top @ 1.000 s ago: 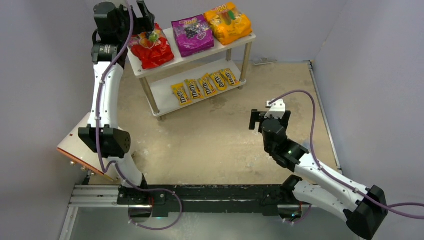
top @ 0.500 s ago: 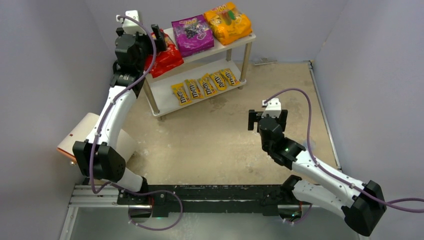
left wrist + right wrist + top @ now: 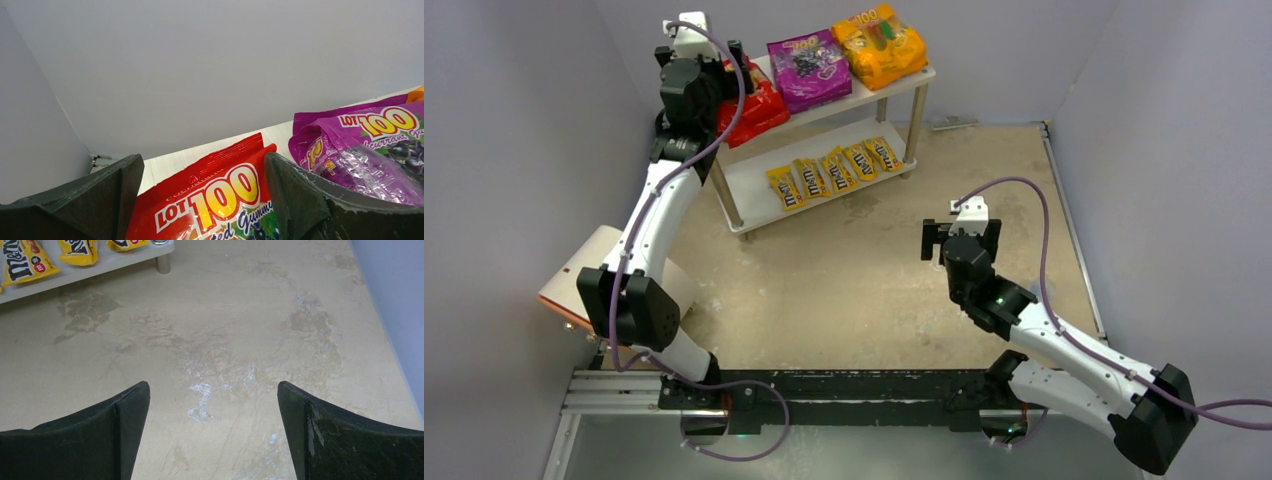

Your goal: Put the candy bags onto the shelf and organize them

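As we look outward from the arm bases, our right gripper [image 3: 961, 240] comes first, hanging over the beige surface [image 3: 854, 300] with its jaws spread wide and nothing between them; its wrist view shows mostly stained, scuffed ground. Off to the left, a cream slab [image 3: 574, 275] with an orange rim sits by the wall, partly hidden by our left arm. Farther on stands the shelf [image 3: 754, 195], set at a slant to us. Its lower board carries five yellow M&M's packets [image 3: 834, 170] laid side by side in a row. On the upper board lie the three big pouches, side by side: the red bag [image 3: 759, 110] at the left end, the purple bag [image 3: 809, 68] in the middle and the orange bag [image 3: 879, 45] at the right. Our left gripper [image 3: 709, 65] is at the far left corner, above the red bag, released and wide; in its wrist view the bag's top edge shows between the fingers, and we cannot tell whether they touch it.
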You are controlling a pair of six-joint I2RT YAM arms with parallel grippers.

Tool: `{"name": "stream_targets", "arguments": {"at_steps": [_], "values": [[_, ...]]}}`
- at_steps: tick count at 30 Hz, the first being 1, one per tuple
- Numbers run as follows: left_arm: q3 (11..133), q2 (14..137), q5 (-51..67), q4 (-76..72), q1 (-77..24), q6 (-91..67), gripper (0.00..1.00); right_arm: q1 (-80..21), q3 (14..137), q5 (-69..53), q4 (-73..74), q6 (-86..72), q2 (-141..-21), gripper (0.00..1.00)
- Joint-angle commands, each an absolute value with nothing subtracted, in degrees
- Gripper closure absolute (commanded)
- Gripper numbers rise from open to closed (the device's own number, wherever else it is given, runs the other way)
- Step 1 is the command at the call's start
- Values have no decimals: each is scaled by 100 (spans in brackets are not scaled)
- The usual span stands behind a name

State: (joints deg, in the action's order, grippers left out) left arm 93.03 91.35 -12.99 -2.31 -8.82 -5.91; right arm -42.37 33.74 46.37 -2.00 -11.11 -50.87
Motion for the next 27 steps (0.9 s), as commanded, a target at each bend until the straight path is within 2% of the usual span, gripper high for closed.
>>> {"name": "stream_targets", "arguments": {"at_steps": [1, 11, 19, 27], "values": [[9297, 9411, -1635, 485, -825, -98, 5, -4241, 3525, 4702, -238, -1026, -5024, 1], [9503, 9670, -392, 430, -389, -72, 4, -4245, 3529, 4702, -240, -1008, -5022, 1], [9703, 9745, -132, 543, -382, -332, 4, -4245, 3548, 4665, -265, -984, -5148, 1], [10387, 9758, -568, 956, -378, -528, 4, -4238, 3574, 4632, -263, -992, -5138, 1]]}}
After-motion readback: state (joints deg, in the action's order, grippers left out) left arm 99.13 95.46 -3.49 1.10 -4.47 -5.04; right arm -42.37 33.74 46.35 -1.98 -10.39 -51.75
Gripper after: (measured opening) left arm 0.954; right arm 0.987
